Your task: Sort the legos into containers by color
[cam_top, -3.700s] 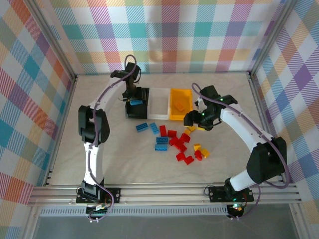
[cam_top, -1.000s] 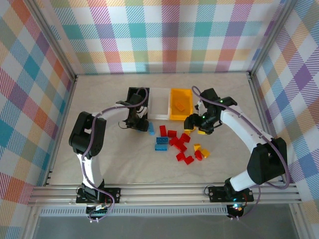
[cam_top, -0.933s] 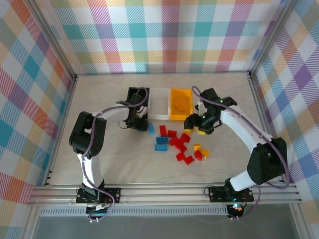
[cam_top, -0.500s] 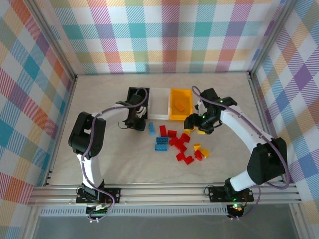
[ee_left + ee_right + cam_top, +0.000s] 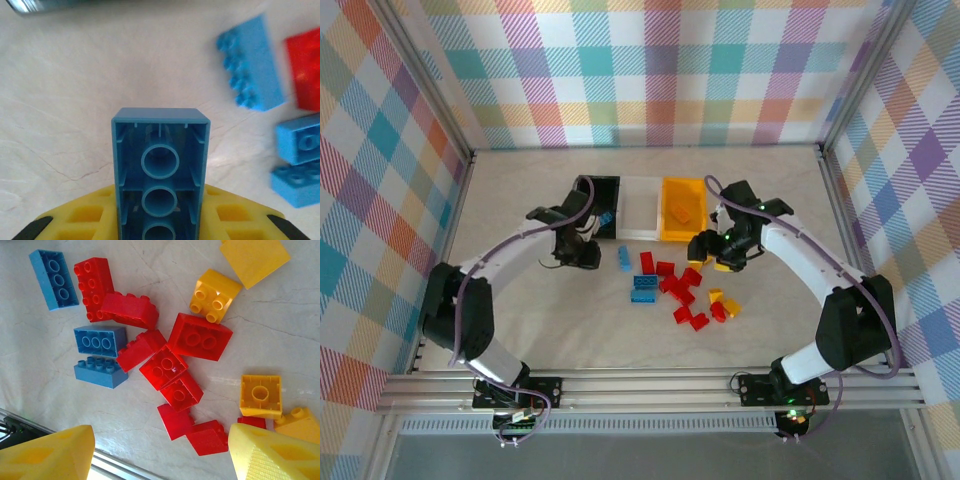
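We saw plaid walls (image 5: 660,70) closing in a pale marbled table (image 5: 540,330). The left arm (image 5: 505,245) swept wide from its base, elbow low and out to the left, forearm reaching in toward the bins. Half a second earlier that elbow stood higher and the wrist covered the black bin (image 5: 605,190), which now lay open just beyond the left gripper (image 5: 582,252). The right arm (image 5: 810,255) arched over the pile (image 5: 165,355) and had barely shifted. Farther to the left gripper's right sat the clear bin (image 5: 638,205), then the yellow bin (image 5: 695,195). The left gripper was clenched on a blue brick (image 5: 160,150), hollow underside toward its camera. The right gripper (image 5: 161,440) hung spread, gripping nothing, with the pile of red, blue and yellow bricks directly beneath it. A second blue brick (image 5: 607,217) lay inside the black bin.
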Controlling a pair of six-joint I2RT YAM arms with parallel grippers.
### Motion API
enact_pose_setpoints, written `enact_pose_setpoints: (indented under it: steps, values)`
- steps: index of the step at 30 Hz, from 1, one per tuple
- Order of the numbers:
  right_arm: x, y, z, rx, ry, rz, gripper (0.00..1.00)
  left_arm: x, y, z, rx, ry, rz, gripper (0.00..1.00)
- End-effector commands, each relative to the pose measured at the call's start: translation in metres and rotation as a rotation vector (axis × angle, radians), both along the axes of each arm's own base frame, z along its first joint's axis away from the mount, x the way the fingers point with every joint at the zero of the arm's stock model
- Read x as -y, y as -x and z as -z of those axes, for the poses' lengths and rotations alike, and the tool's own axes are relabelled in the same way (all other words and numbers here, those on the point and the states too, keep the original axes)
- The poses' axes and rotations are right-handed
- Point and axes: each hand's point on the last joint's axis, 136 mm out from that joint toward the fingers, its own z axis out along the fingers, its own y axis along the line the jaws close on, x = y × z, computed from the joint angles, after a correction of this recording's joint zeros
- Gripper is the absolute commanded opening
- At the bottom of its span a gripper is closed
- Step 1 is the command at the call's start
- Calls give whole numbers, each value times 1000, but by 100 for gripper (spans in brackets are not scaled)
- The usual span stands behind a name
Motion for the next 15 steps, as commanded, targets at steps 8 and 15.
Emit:
enact_pose_setpoints:
  steps: [8, 15]
  values:
    - [-7, 0, -12, 24, -38, -8, 71, 17, -91, -23, 37, -11, -17, 32]
    - [-3, 0, -20, 40, -14, -28, 72, 15, -142, 16, -12, -52, -57, 33]
